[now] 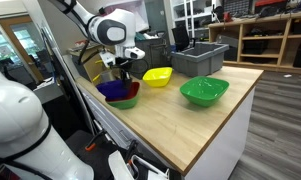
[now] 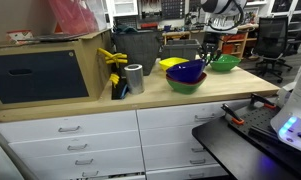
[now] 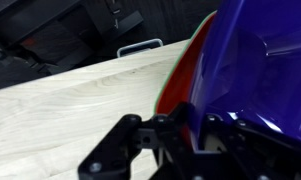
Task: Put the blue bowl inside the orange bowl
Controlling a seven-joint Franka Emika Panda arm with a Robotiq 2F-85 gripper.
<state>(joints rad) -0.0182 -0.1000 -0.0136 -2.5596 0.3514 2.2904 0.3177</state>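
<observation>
Blue bowl (image 1: 115, 90), glossy with a wavy rim, sits nested in orange bowl (image 2: 187, 87) on counter (image 1: 180, 125). Gripper (image 1: 122, 74) clamped on blue bowl's rim. Yellow bowl (image 1: 157, 76), green bowl (image 1: 204, 91) empty.

Workshop or laboratory setting. A wood-topped table (image 2: 150, 100) carries white drawers (image 2: 75, 130). Stocked wooden shelving (image 1: 270, 40) lines the background.

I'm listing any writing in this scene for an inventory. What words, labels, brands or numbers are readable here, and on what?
No text can be read in any view.
The blue bowl, yellow bowl and green bowl show no markings.
Anything on the cardboard box is too blurred to read.
Items on the shelves are too small to read.
</observation>
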